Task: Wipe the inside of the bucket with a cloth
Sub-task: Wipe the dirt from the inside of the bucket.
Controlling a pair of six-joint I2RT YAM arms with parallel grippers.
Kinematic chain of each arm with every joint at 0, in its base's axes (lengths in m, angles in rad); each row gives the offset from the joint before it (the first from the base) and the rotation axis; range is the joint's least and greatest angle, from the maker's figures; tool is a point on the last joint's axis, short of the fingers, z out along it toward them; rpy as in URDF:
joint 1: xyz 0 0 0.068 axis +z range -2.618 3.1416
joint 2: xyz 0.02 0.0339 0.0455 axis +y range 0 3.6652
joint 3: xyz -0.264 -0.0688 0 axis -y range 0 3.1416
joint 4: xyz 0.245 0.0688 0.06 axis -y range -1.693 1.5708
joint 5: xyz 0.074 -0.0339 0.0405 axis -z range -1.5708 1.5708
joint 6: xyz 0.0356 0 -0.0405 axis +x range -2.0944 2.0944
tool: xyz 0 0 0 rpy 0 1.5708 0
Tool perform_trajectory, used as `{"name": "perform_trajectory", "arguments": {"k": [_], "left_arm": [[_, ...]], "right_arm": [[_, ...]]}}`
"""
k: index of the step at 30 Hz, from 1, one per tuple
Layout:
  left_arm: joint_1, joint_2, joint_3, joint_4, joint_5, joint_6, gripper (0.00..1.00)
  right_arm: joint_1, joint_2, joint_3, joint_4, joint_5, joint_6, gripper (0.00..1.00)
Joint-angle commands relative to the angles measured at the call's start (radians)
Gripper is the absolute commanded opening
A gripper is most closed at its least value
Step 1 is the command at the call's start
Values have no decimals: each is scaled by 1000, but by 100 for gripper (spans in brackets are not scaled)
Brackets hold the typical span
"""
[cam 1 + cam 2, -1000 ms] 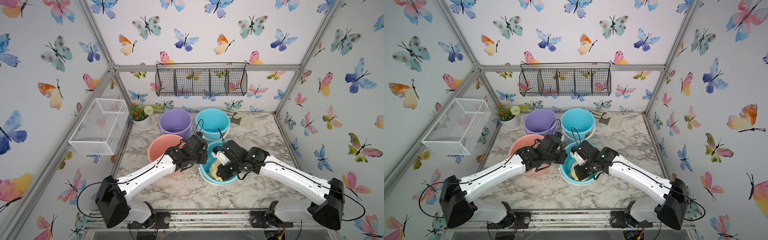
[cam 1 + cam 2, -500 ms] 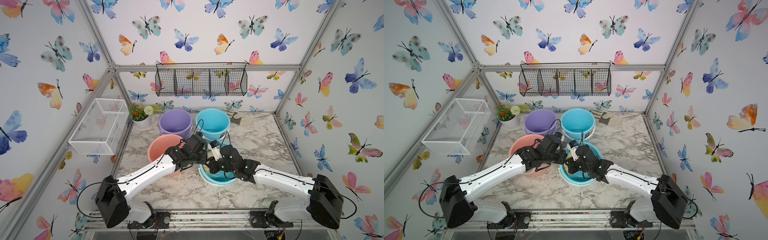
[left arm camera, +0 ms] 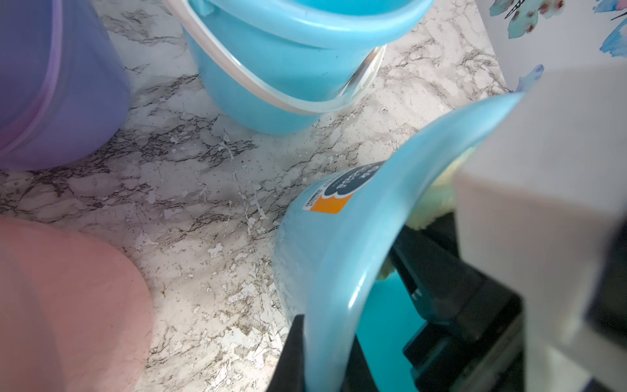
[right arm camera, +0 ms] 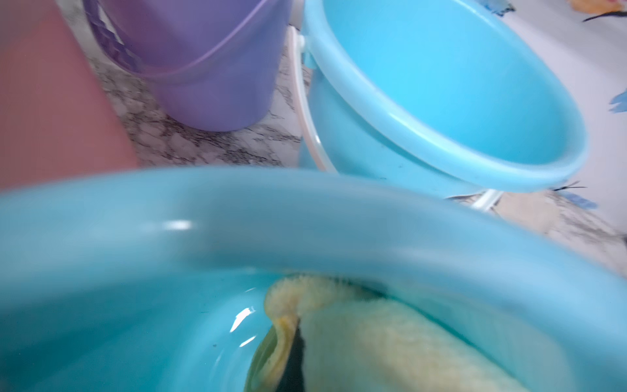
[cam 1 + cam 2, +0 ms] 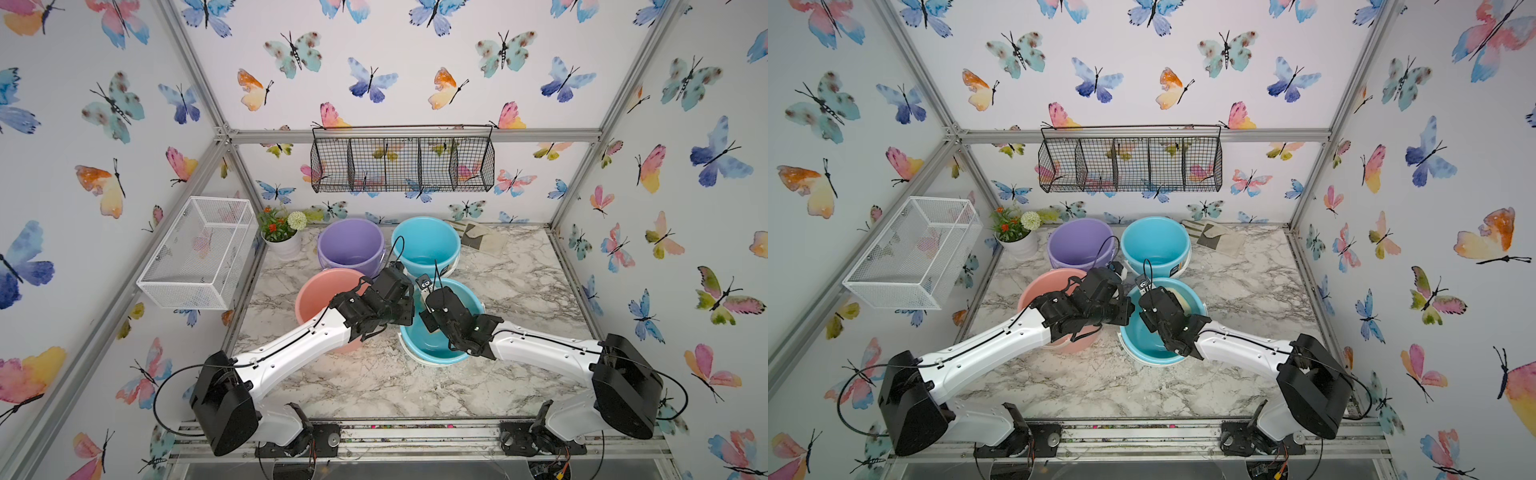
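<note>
The nearer blue bucket (image 5: pixel 428 347) (image 5: pixel 1144 343) stands at the table's middle. My left gripper (image 3: pixel 325 359) is shut on its rim (image 3: pixel 339 258) at the left side, one finger outside the wall and one inside. My right gripper (image 4: pixel 295 365) reaches down inside the bucket, shut on the pale yellow cloth (image 4: pixel 390 339). The cloth (image 5: pixel 1183 300) is pressed against the far inner wall just under the rim (image 4: pixel 305 217). A bit of cloth (image 3: pixel 437 200) also shows in the left wrist view, behind the rim. The right fingers are mostly wrapped in fabric.
Close behind stand a second blue bucket (image 5: pixel 426 245) and a purple bucket (image 5: pixel 349 245); a pink bucket (image 5: pixel 320 291) sits under my left arm. A flower pot (image 5: pixel 282 239) and a beige cloth with a dark patch (image 5: pixel 478 241) lie at the back. Wire baskets hang on the walls.
My right arm has dropped lower and swept the cloth from the bucket's near left side up to its far wall. The left arm has held still on the rim.
</note>
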Motion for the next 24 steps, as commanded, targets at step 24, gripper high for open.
{"name": "perform_trajectory", "arguments": {"k": [24], "left_arm": [[-10, -11, 14, -19, 14, 3, 0]], "right_arm": [[-6, -50, 151, -846, -789, 344, 2]]}}
